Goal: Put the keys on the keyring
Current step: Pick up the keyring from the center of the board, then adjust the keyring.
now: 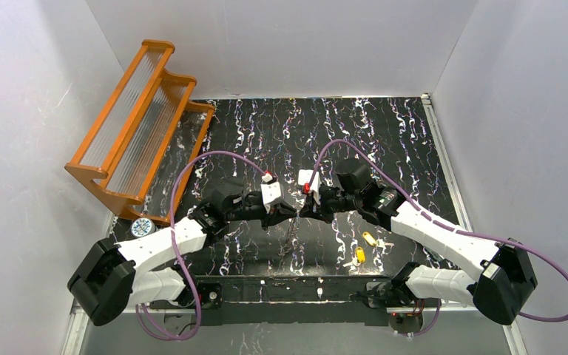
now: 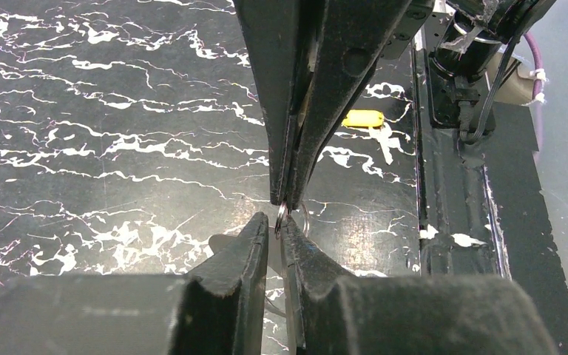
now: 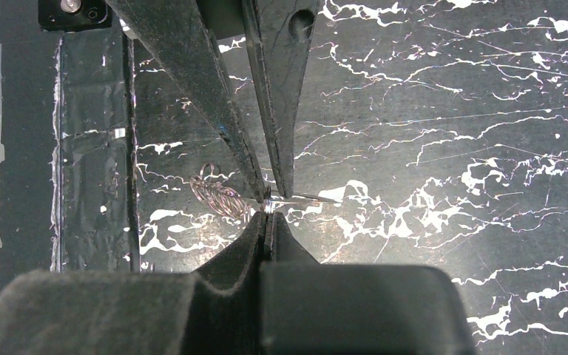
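Left hand (image 2: pixel 274 223): the two fingers are closed almost fully on the keyring (image 2: pixel 279 219), with only a narrow slit between them.
Right hand (image 3: pixel 266 220): clenched, the fingertips pressed together on the same keyring from the opposite side.
Meeting of hands: tip to tip over the middle of the surface (image 1: pixel 281 133), which is black with white veins.
Keyring: a thin metal loop, held in the air between the two pairs of tips and above the surface.
Keys: both lie on the surface, near the right arm and apart from the hands. One key (image 1: pixel 370 238) is a little farther from the near edge than the other key (image 1: pixel 360 256).
Twisted wire piece (image 3: pixel 218 194): just beside the tips. It cannot be told if it is joined to the keyring.
Orange rack (image 1: pixel 140 118): at the far left, against the wall.
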`<action>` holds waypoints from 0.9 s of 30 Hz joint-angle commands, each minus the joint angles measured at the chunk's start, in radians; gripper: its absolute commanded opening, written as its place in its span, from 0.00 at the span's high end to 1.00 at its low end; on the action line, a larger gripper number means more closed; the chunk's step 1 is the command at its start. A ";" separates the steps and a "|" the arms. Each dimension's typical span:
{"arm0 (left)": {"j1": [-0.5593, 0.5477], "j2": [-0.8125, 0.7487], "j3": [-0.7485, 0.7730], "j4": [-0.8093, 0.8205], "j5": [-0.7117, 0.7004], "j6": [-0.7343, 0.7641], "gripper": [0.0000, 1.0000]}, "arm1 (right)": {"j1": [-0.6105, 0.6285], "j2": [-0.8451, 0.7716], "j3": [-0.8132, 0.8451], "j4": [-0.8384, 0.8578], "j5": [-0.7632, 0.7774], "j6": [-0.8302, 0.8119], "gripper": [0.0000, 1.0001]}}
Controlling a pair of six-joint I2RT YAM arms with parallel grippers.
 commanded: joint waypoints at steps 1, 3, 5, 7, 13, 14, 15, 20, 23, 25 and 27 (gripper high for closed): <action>-0.002 0.004 0.037 -0.018 -0.003 0.021 0.90 | 0.004 -0.007 0.025 0.021 -0.036 -0.009 0.99; -0.004 0.011 0.040 -0.019 -0.001 0.017 0.90 | 0.004 -0.006 0.025 0.021 -0.037 -0.009 0.99; -0.006 0.018 0.045 -0.017 -0.001 0.013 0.90 | 0.004 -0.004 0.028 0.020 -0.041 -0.009 0.99; -0.008 0.024 0.048 -0.017 0.000 0.010 0.92 | 0.004 -0.001 0.029 0.019 -0.045 -0.009 0.99; -0.016 0.041 0.059 -0.018 0.002 0.000 1.00 | 0.004 0.005 0.030 0.022 -0.051 -0.007 0.99; -0.018 0.041 0.060 -0.017 0.002 -0.002 1.00 | 0.004 0.005 0.029 0.023 -0.049 -0.007 0.99; -0.017 0.040 0.060 -0.017 0.001 -0.004 1.00 | 0.004 0.006 0.029 0.024 -0.050 -0.007 0.99; -0.019 0.018 0.044 -0.009 -0.023 -0.009 1.00 | 0.004 -0.004 0.022 0.052 -0.043 0.013 0.98; -0.018 -0.008 0.022 0.008 -0.070 -0.025 1.00 | 0.004 -0.023 0.002 0.092 -0.019 0.051 0.75; -0.017 -0.028 0.000 0.032 -0.112 -0.044 1.00 | 0.003 -0.042 -0.020 0.123 0.007 0.082 0.54; -0.018 -0.051 -0.031 0.063 -0.148 -0.066 1.00 | 0.003 -0.069 -0.055 0.172 0.026 0.112 0.42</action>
